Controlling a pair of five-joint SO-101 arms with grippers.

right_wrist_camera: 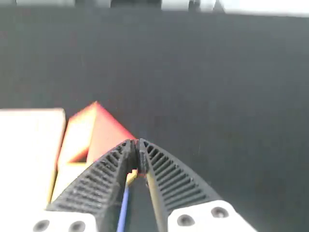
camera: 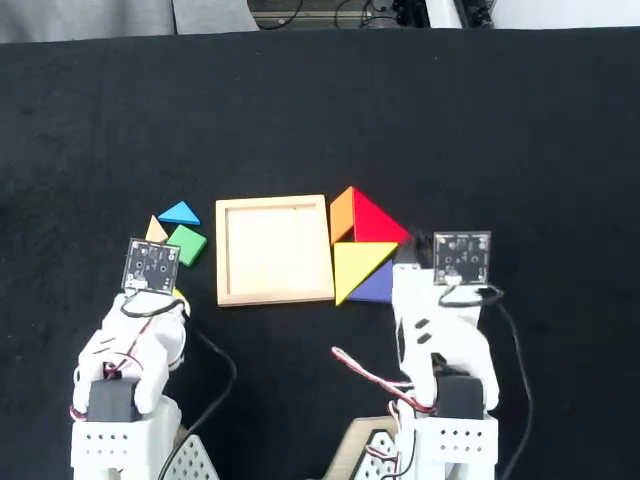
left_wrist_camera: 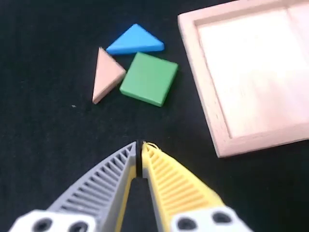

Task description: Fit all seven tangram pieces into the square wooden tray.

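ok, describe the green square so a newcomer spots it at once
Start at the square wooden tray in the middle of the black table. To its left in the high view lies a cluster of three small pieces. The green square is the only four-sided one, next to a blue triangle and a tan triangle.

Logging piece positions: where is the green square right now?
In the high view the green square lies on the black table left of the wooden tray, beside the tan triangle and the blue triangle.

Black tabletop [camera: 320, 110], grey cloth [camera: 100, 15] along far edge, dark cables [camera: 340, 12], white surface [camera: 570, 12]
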